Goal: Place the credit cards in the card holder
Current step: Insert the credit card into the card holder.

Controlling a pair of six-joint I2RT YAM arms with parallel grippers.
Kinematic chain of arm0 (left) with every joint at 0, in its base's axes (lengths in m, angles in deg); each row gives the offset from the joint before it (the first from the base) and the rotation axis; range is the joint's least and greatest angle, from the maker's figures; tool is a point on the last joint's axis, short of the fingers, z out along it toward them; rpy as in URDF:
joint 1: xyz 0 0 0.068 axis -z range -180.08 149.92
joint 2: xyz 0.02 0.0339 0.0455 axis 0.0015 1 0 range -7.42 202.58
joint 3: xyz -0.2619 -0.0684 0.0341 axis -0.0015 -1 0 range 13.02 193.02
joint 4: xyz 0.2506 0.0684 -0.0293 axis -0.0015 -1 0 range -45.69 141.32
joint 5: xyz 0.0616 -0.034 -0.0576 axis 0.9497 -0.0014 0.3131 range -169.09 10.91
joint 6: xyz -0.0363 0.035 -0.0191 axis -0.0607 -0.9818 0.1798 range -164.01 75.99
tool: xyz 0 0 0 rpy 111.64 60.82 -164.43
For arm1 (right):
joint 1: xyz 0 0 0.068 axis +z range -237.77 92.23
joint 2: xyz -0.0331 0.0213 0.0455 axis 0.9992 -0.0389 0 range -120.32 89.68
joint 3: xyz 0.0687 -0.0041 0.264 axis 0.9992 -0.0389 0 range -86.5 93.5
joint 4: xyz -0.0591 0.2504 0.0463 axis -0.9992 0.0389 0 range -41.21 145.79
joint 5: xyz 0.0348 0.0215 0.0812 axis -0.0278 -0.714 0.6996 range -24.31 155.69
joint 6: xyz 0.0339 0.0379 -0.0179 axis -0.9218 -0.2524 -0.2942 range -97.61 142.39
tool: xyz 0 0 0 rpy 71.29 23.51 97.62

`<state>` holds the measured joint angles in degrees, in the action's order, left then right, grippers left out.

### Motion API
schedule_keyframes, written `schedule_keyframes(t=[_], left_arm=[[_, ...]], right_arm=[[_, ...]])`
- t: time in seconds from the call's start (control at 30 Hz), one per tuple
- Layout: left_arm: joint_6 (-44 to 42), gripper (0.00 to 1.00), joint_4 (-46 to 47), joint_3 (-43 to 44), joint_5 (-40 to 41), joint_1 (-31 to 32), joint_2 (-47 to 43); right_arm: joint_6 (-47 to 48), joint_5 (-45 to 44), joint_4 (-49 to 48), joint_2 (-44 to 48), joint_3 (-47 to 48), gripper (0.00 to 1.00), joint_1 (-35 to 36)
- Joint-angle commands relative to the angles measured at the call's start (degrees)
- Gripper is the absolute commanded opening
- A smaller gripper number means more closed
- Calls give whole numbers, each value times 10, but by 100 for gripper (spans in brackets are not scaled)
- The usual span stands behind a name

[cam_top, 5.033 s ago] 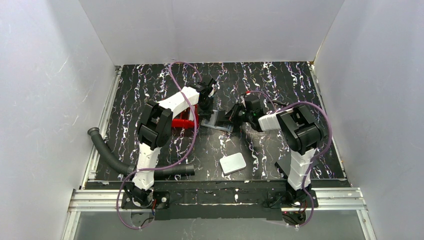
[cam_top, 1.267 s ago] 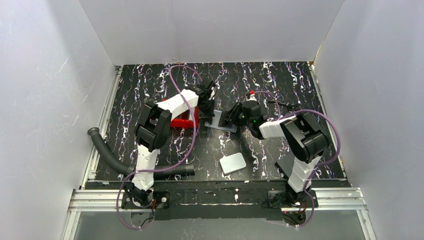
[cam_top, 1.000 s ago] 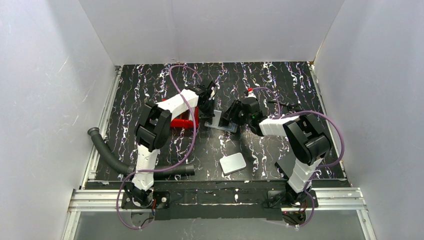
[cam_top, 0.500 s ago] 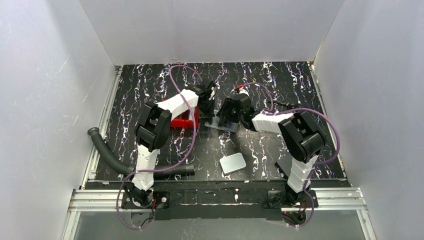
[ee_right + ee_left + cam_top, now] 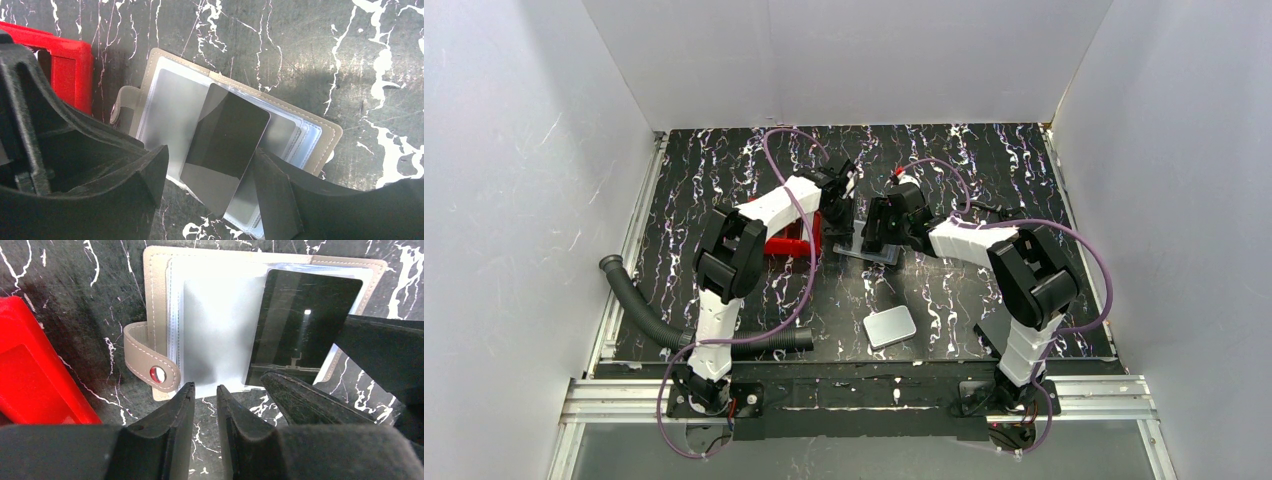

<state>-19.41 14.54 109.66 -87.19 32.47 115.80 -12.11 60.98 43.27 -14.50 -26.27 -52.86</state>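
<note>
Plain white walls [image 5: 844, 60] close in the left, far and right edges of a desk [image 5: 724, 160] with a black marble-patterned top, veined white. A silver aluminium rail [image 5: 854, 398] lines its near edge. Lighting is soft and even.

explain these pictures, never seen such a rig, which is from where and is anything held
Two robot arms, left arm and right arm, are bolted to a black marbled table. The wide picture is from a fixed camera above and behind them; each close-up is from a wrist camera looking past that arm's tool: left tool, right tool. On the table lie an open beige card holder with a shiny card across it, a red tray, a white slab and a black hose. Both tools are open, the right one's jaws either side of the card. Nothing looks gripped.
</note>
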Motion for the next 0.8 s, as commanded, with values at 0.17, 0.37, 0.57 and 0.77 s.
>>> schedule_keyframes(t=[0.17,0.37,0.57,0.77], left_arm=[[-4,14,-17,19,-19,-21,-46],[-10,6,-21,41,-5,-29,-11],[-15,4,-26,48,9,-29,15],[-22,2,-34,50,21,-21,43]], right_arm=[[1,11,71,-5,-14,62,-5],[0,20,69,-4,-16,51,-9],[-2,43,48,-17,-18,36,-19],[-28,161,-69,-43,-58,16,-50]])
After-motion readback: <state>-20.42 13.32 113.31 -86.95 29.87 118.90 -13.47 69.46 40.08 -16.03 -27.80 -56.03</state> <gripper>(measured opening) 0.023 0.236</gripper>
